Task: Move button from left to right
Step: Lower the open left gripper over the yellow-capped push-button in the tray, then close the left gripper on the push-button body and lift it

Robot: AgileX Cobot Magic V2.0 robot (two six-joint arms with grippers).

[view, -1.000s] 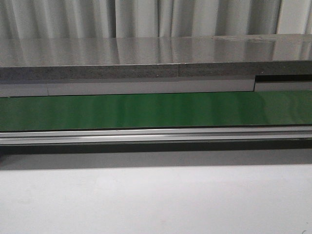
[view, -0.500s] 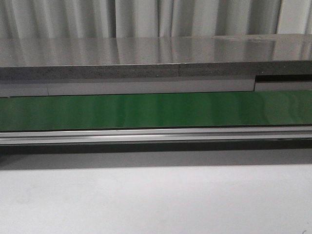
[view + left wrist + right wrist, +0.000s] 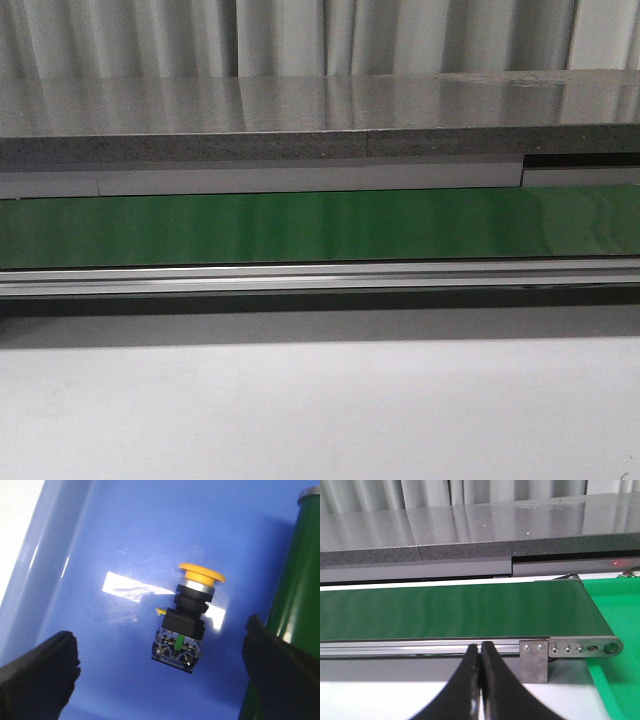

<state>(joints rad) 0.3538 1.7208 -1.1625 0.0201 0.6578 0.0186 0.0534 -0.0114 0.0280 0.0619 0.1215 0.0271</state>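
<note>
The button (image 3: 187,617) lies on its side on the floor of a blue tray (image 3: 125,535) in the left wrist view, its yellow mushroom cap at one end and its black body with a green mark at the other. My left gripper (image 3: 160,672) is open above it, one dark finger (image 3: 37,672) on each side, apart from the button. My right gripper (image 3: 480,652) is shut and empty, its tips in front of the green conveyor belt (image 3: 455,611). Neither gripper nor the button shows in the front view.
The green belt (image 3: 320,227) runs across the front view with an aluminium rail (image 3: 320,278) along its near edge. A grey counter (image 3: 320,120) stands behind it. A green roller end (image 3: 295,605) borders the tray. A green bin (image 3: 615,625) sits past the belt's end.
</note>
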